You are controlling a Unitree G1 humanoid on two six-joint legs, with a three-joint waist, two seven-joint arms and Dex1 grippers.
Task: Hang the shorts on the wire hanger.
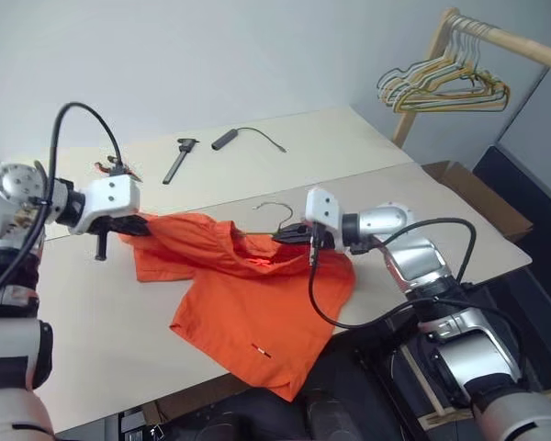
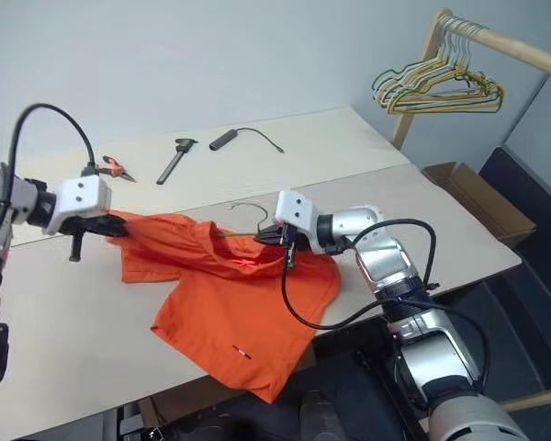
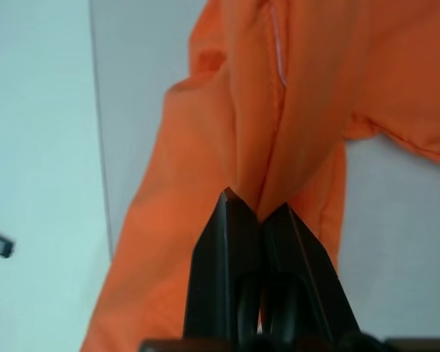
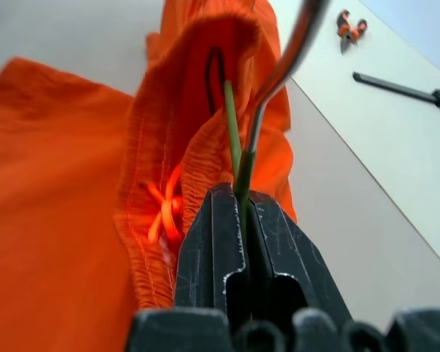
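The shorts lie spread on the table, one leg trailing over the near edge, and only the left arm has hold of the cloth. The left gripper has its fingers pinched together on a fold of orange cloth that fans out just past the tips. It looks to be lifting that side clear of the table so the waist stays taut and open.

The right gripper is clamped tight on the hanger. The grey wire rises straight out from between its fingers, with a thin green strand alongside it, and the gathered waistband bunches against the finger on one side. The hook pokes out beyond the fabric, just past the fingertips. My guess is the wire is being threaded through the waist opening, which is why one arm tensions the cloth while the other steers.

Tools lie well away on the far table.
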